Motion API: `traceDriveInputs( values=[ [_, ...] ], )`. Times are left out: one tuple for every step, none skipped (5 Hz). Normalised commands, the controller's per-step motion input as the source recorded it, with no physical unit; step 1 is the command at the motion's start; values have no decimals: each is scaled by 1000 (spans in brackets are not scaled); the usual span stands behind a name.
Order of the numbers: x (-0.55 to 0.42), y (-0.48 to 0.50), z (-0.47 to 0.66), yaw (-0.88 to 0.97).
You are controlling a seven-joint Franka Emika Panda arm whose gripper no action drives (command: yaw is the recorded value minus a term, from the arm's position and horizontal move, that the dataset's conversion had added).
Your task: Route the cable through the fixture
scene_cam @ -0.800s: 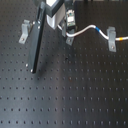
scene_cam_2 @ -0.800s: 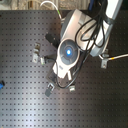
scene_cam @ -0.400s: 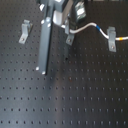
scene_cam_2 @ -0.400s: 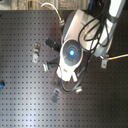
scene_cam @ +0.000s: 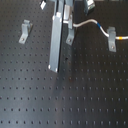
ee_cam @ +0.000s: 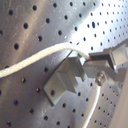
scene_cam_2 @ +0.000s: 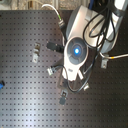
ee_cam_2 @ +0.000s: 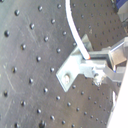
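One clip (ee_cam: 64,82) under the claw (ee_cam: 107,59), which pinches the cable (ee_cam: 35,61) — best ease it low and straight into that slot, I'd say.

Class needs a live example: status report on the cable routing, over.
Gripper fingers shut on thin white cable. Cable lying at grey metal bracket fixture, seating unclear. Nothing blocking in view.

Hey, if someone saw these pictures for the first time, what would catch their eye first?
Probably the arm's glowing blue light, at the middle of the second exterior view above the black perforated board. Next, the white cable running toward the first exterior view's right, past a metal clip. In the first wrist view, the cable crosses a grey bracket.
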Motion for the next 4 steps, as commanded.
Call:
traceDriveInputs(
  values=[
    [-243,-402,103,157],
    [-237,-341,43,457],
    [-145,-222,160,611],
    [6,1,197,788]
  ],
)
